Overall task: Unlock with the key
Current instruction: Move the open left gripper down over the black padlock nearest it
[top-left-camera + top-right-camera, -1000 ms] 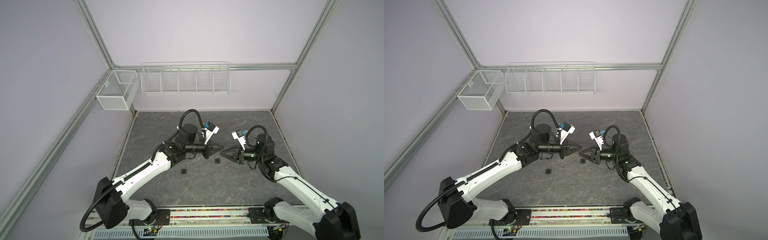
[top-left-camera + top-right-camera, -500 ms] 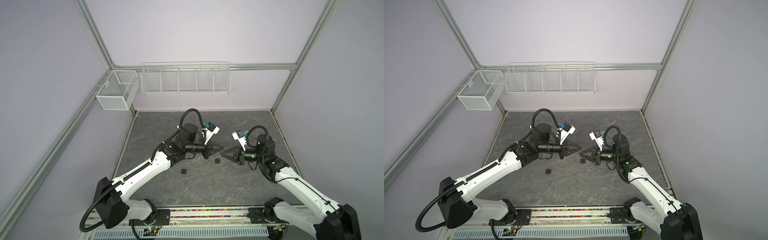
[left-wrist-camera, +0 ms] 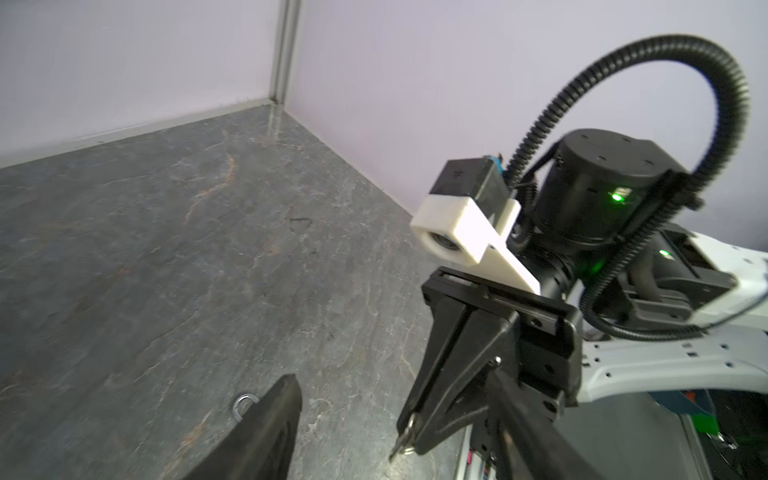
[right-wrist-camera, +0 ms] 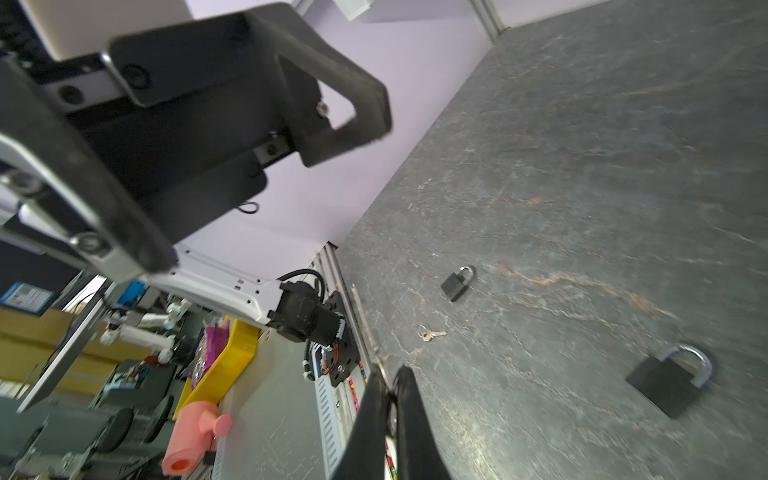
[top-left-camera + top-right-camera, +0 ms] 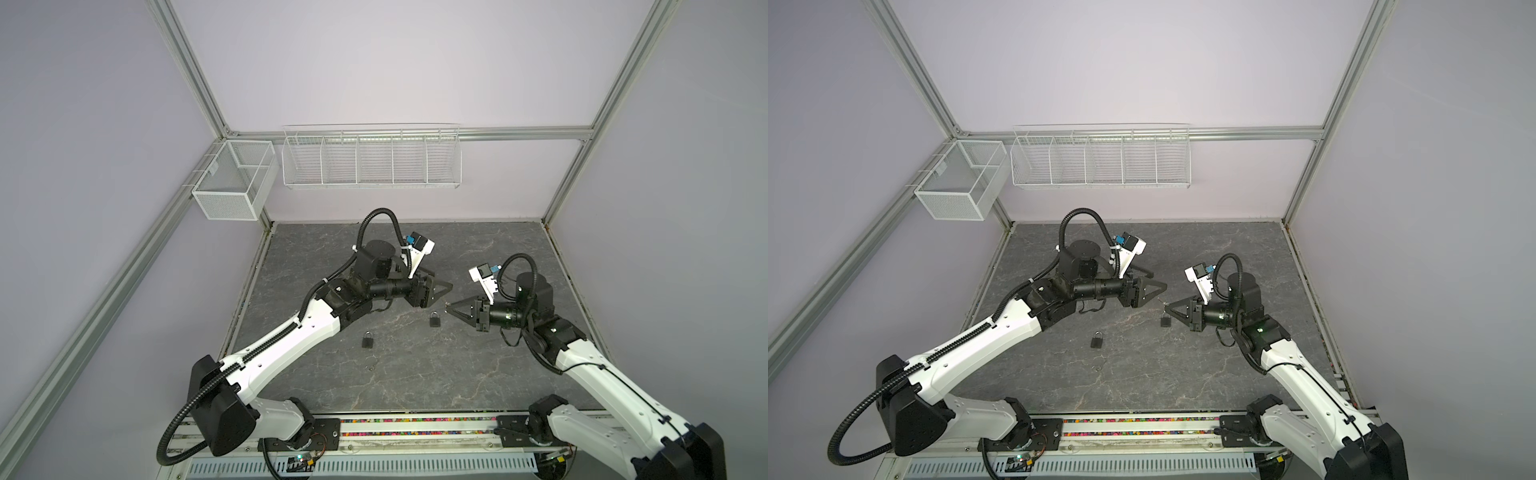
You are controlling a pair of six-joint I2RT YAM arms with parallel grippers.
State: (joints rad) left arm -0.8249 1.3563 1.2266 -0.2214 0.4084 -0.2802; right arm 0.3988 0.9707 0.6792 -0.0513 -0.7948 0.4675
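Left jaws: we see the left gripper (image 5: pixel 440 281) spread wide with nothing between its fingers. It hangs just beside the padlock (image 5: pixel 434 331) and higher, clear of it.
Right jaws: the right gripper (image 5: pixel 451 305) is pressed together, pinching the key (image 3: pixel 400 440) at its very tips.
Key: it is held in the air near the padlock, on the right arm's side, not touching it.
Padlock: it lies flat on the table (image 5: pixel 478 249), below the gap between the two grippers.
Second padlock (image 5: pixel 367 339): it lies well apart from the padlock, on the left arm's side. A loose key (image 5: pixel 371 367) lies farther off still.
Top views: we get both arms and both locks, but the held key is too small to make out.
Left wrist view: we see the key's blade and ring poking past the right tips. Of the padlock, only the shackle shows.
Right wrist view: we see both locks whole, the loose key, and the left fingers standing far apart.
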